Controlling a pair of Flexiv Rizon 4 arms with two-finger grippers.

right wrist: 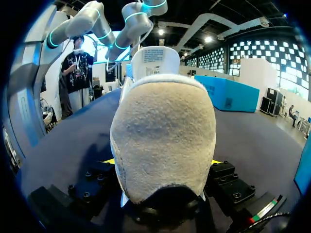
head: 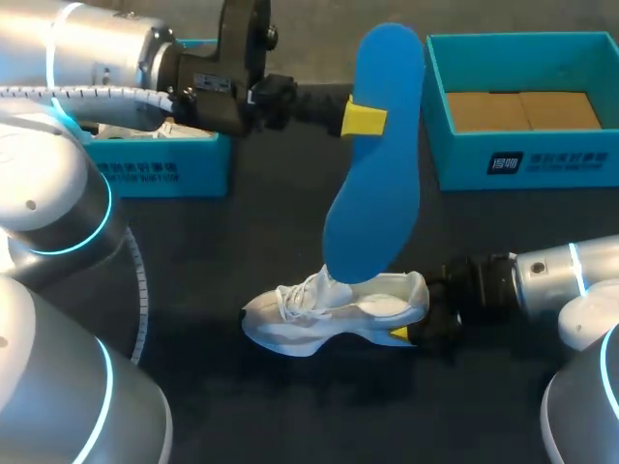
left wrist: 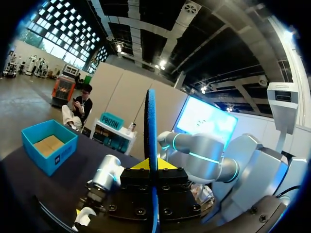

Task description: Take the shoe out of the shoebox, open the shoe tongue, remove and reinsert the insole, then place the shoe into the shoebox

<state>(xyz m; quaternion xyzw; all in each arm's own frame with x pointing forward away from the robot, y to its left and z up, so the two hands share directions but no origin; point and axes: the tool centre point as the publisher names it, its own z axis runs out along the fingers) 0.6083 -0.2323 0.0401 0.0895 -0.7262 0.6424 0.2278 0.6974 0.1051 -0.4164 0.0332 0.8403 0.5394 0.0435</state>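
- Dark table (head: 242,251): taken in from above.
- Teal shoebox (head: 464,159): parked at 1 o'clock, open, with brown card seen on its floor.
- Blue insole (head: 377,193): held up on end, its lower tip in the air above the shoe.
- White shoe (head: 329,314): set at 6 o'clock of the table's middle, toe turned to 9 o'clock, heel to 3 o'clock.
- Left gripper (head: 363,118): clamped on the insole near its upper end.
- Right gripper (head: 401,333): the shoe's heel is pinched from 2 sides.
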